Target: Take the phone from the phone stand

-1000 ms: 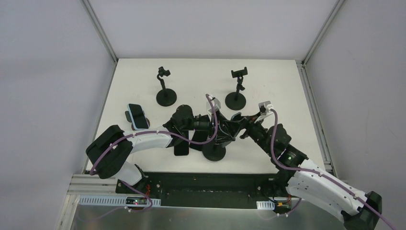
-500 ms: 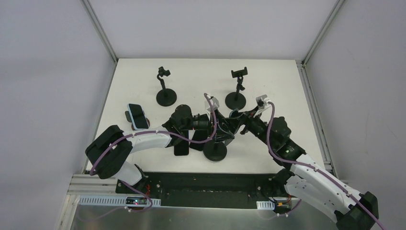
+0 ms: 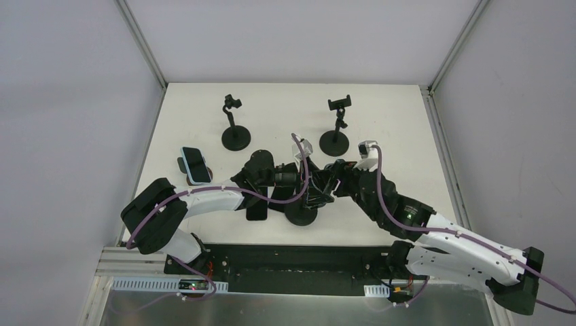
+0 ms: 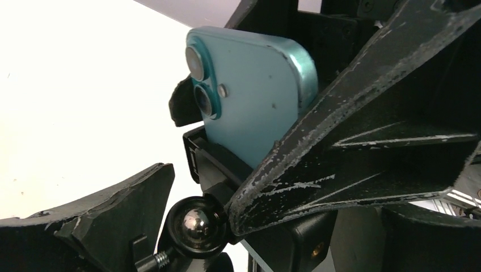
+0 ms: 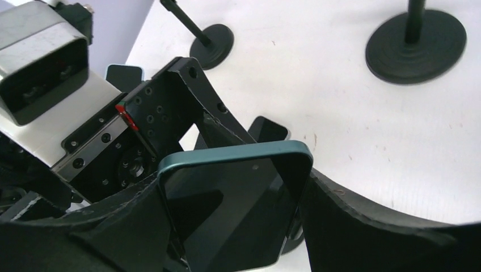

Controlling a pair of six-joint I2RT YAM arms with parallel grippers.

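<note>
The teal phone [image 4: 249,96] shows its back and twin lenses in the left wrist view. Its lower part sits against the black clamp [image 4: 207,164] of the phone stand, above the stand's steel ball joint [image 4: 195,224]. My left gripper [image 4: 227,198] is open, its fingers on either side of the ball joint and clamp without pressing them. In the right wrist view my right gripper [image 5: 235,224] is shut on the phone [image 5: 238,209], one finger on each long edge, dark screen facing the camera. From above, both grippers meet over the stand's round base [image 3: 302,214].
Two empty stands [image 3: 236,136] [image 3: 335,139] rise at the back of the table. Another phone [image 3: 195,164] leans on a small holder at the left. A dark phone [image 3: 258,210] lies flat under the left arm. The stand bases [image 5: 417,45] [image 5: 212,42] show beyond the right gripper.
My left gripper has opened wide around the stand's joint. The right arm has turned its wrist a little, still gripping the phone.
</note>
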